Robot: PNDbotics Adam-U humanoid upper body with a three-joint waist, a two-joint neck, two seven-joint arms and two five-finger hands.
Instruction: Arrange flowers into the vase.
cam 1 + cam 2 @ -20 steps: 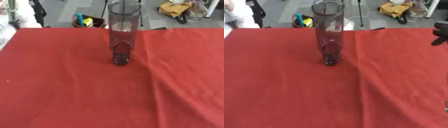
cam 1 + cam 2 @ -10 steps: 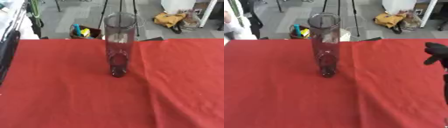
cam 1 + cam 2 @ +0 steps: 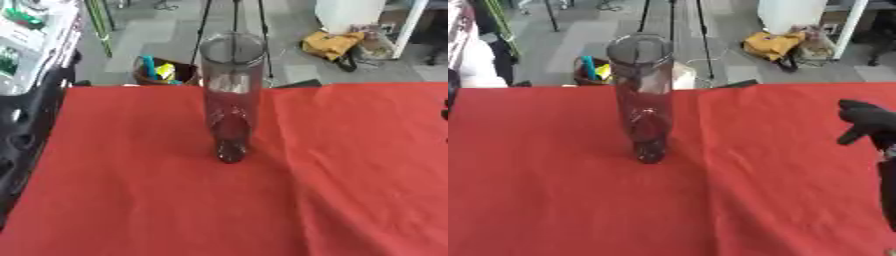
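Standing upright near the middle of the red tablecloth, toward its far edge: a tall clear vase, untouched. Hovering well to the right of the vase, above the cloth's right edge: the right hand, black, open. Sitting on the floor beyond the vase: a bucket of coloured things.
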